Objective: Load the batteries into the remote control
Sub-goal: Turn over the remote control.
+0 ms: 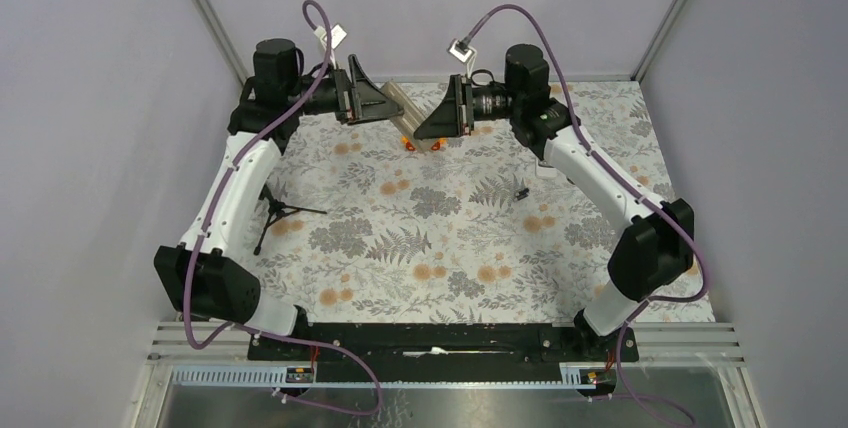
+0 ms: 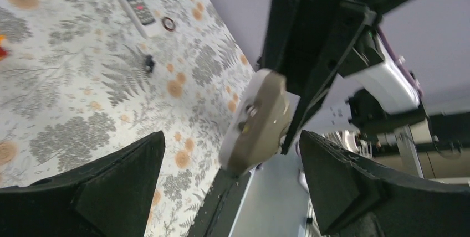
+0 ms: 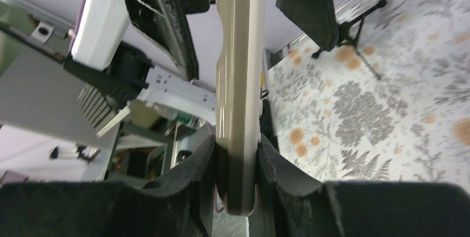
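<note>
The table (image 1: 440,248) in front of you wears a grey-and-orange floral cloth, boxed in by plain lilac walls. Nearest your side, a small black tripod (image 1: 280,213) lies on the left. On the right are a tiny black piece (image 1: 521,191), a white remote (image 2: 136,5) and a black ring (image 2: 168,24), none of them part of this job.

Further out, the batteries (image 1: 405,141) lie loose on the cloth, just below the two hands and touching neither.

At the far edge your right hand (image 3: 237,151) is clamped across the thin profile of the remote control (image 3: 238,71). It holds the handset off the table with the free end pointing at the other arm. Your left hand (image 2: 231,140) stands wide apart around that free end and grips nothing. This looks like one hand steadying the handset so that its grey-brown back stays reachable.

No battery shows in the back. You cannot tell from here whether the compartment cover is off.
</note>
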### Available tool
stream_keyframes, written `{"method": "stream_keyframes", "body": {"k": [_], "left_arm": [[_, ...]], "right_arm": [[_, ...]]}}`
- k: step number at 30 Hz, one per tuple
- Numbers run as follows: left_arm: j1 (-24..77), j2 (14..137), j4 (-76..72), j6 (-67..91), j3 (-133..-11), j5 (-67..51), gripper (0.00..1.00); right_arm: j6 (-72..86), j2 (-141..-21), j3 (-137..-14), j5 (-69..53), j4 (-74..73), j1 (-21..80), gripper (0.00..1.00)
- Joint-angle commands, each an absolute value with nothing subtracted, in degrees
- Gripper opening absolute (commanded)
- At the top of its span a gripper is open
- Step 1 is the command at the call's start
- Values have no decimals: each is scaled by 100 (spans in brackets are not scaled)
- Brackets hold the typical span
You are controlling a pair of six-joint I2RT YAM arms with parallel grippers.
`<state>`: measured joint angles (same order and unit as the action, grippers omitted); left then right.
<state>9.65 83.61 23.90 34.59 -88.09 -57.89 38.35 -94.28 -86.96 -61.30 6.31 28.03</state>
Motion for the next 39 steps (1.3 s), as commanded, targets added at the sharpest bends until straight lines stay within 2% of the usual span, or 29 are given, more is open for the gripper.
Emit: {"method": "stream_keyframes", "body": {"k": [1, 3, 7, 9, 11, 18, 22, 25, 27, 28, 29, 30, 31, 32, 34, 36, 38, 39], "left_arm": [[961, 8089, 1824, 3359, -8602, -6956, 94], [958, 8040, 1362, 3688, -8422, -7101, 83], [903, 7929, -140, 4837, -7883, -7322, 53], [865, 7906, -954, 5439, -7646, -7415, 45], [861, 7911, -1331, 5764, -7529, -7459, 41], [864, 7945, -1322, 5795, -7505, -7386, 39], [899, 7954, -1188, 5688, -7484, -7390, 18], [963, 7983, -959, 5499, -7522, -7379, 2], [992, 8009, -786, 5360, -7569, -7353, 0], [1001, 8008, -705, 5282, -7579, -7315, 0], [1002, 8003, -591, 5183, -7598, -7245, 0], [998, 7984, -394, 5019, -7627, -7115, 0], [994, 7969, -17, 4634, -7699, -6900, 0], [990, 7961, 448, 4311, -7789, -6631, 0], [993, 7927, 1325, 3687, -7920, -5912, 0], [993, 7815, 1459, 3593, -7741, -5279, 0], [1020, 7650, 1096, 3799, -7327, -4713, 0], [1062, 7543, 861, 3945, -7100, -4353, 0]], "right_arm": [[3671, -9474, -8946, -7142, 421, 2839, 20], [3551, -9474, -8965, -7211, 284, 2839, 20], [3482, -9500, -8963, -7230, 180, 2834, 18], [3461, -9514, -8957, -7233, 154, 2839, 17], [3450, -9524, -8956, -7249, 150, 2839, 16], [3210, -9605, -9004, -7247, -242, 2839, 15], [2468, -9710, -9439, -6846, -1369, 2839, 14], [2389, -9759, -9567, -6794, -1532, 2839, 14], [2376, -9795, -9590, -6783, -1568, 2839, 15], [2313, -9806, -9613, -6721, -1635, 2839, 20], [2213, -9796, -9630, -6574, -1753, 2838, 33], [2078, -9754, -9617, -6334, -1857, 2834, 53], [1939, -9671, -9554, -6016, -1920, 2830, 78], [1856, -9571, -9463, -5705, -1913, 2818, 87], [1922, -9283, -9180, -4938, -1736, 2728, 94], [2385, -9000, -8718, -4255, -1291, 2592, 98], [3059, -8663, -8089, -3606, -706, 2481, 97], [3412, -8480, -7730, -3226, -452, 2462, 94]]}}
